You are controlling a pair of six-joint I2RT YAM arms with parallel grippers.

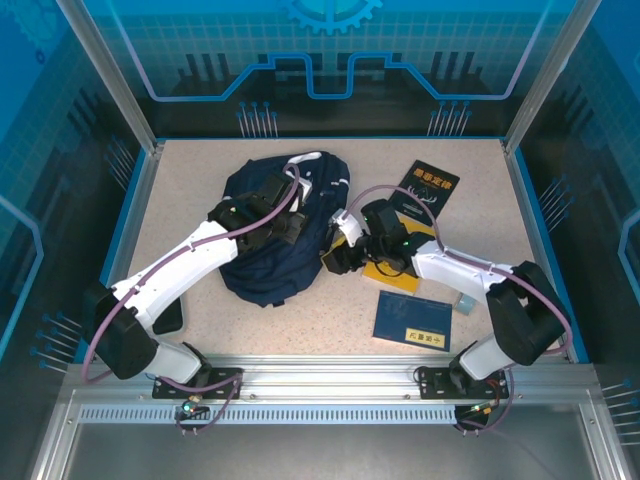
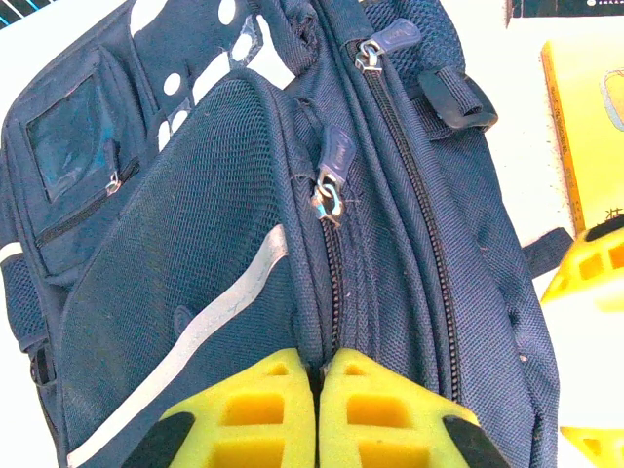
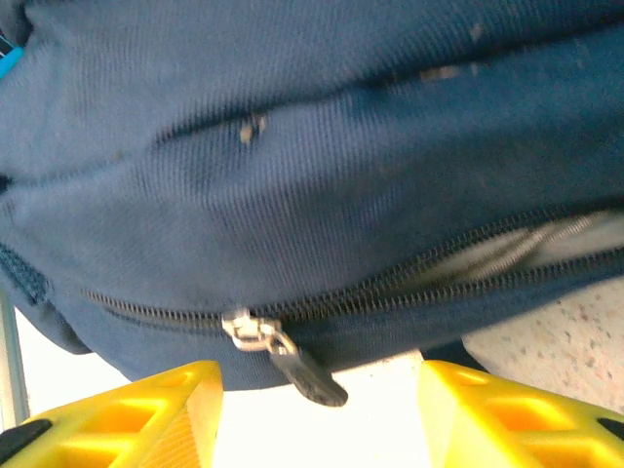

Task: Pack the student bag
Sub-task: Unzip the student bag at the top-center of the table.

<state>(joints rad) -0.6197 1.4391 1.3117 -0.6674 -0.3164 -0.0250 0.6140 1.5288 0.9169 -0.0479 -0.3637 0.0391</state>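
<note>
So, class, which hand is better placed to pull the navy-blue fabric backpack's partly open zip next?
Right. The right hand is open, straddling the dark zip pull on the navy-blue fabric backpack; the left hand is shut, pinching its fabric.

A speckled beige surface (image 1: 180,200) lies inside a blue rim (image 1: 330,138). Blue-tinted clear panels (image 1: 250,50) printed with circuit lines close the far, left and right sides, with a gear (image 1: 330,12) emblem at the far top. Grey metal posts (image 1: 105,75) stand at the far corners. A slotted aluminium rail (image 1: 330,380) runs along the near edge. The light is bright and even.
</note>
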